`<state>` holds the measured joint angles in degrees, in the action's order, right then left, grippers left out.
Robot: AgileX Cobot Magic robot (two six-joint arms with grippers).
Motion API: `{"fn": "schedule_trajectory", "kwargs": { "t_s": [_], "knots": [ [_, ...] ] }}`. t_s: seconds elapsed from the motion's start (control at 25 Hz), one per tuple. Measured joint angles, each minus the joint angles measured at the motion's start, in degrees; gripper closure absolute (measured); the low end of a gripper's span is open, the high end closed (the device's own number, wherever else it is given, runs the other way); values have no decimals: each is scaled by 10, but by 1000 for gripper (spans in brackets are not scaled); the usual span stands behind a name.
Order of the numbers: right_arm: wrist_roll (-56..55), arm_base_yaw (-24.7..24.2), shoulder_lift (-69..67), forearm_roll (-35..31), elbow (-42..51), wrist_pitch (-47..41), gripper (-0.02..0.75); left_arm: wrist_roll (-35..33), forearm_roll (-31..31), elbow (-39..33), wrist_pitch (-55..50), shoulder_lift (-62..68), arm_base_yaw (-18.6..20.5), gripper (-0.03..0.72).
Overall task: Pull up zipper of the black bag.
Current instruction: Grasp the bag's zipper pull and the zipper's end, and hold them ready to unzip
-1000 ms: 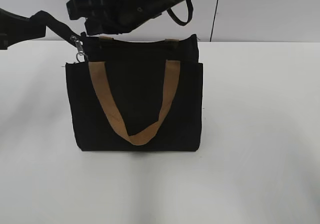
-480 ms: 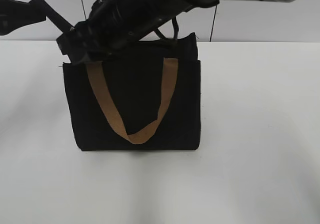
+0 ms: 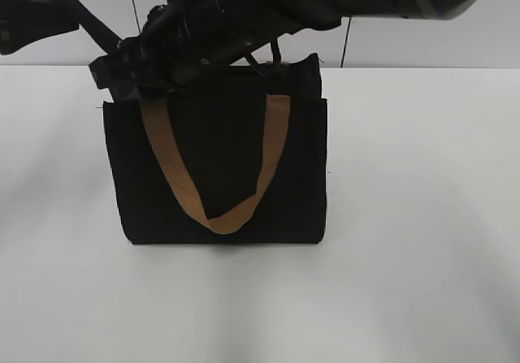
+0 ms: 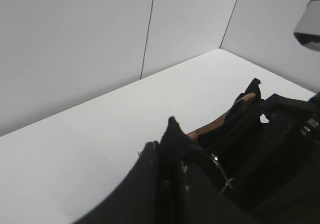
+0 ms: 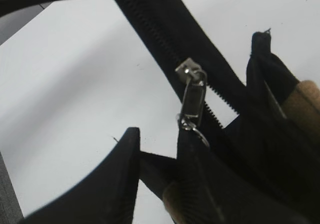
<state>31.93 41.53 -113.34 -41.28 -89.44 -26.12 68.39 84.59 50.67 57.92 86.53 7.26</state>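
White worktop (image 3: pixel 422 217), pale panelled wall (image 4: pixel 75 48) behind. One black bag (image 3: pixel 219 176) upright at centre-left; one tan handle (image 3: pixel 215 168) shows in front. Zipper (image 5: pixel 192 91) with silver pull at bag's top left corner. Right pincer (image 5: pixel 155 184) just below the pull, jaws apart. Left pincer (image 3: pixel 81 18) holds black strap; jaws shut.

Since a second ago our right arm (image 3: pixel 244 14) sweeps down and leftward across the top of the black bag (image 3: pixel 219 168), and its gripper end (image 3: pixel 122 75) now sits over the bag's upper left corner, where it hides the silver pull tab (image 5: pixel 192 96) that showed in the exterior view then. Our left arm (image 3: pixel 36 18) sits slightly higher at the left edge. The bag's top left edge shifts a little to the left. Over the last half second the right arm barely moves.
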Motion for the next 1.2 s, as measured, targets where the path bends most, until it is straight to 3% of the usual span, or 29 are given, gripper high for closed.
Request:
{"fn": "schedule_trajectory", "kwargs": {
  "t_s": [0.4, 0.76, 1.04, 1.2],
  "knots": [
    [161, 2, 0, -35, 0, -20, 513, 0, -2, 0, 7, 0, 0, 665],
    [223, -5, 25, -50, 0, -58, 402, 0, -1, 0, 8, 0, 0, 665],
    [218, -40, 38, -47, -1, -59, 405, 0, -1, 0, 8, 0, 0, 665],
    [216, -45, 31, -48, -1, -56, 448, 0, -1, 0, 8, 0, 0, 665]
  ]
}}
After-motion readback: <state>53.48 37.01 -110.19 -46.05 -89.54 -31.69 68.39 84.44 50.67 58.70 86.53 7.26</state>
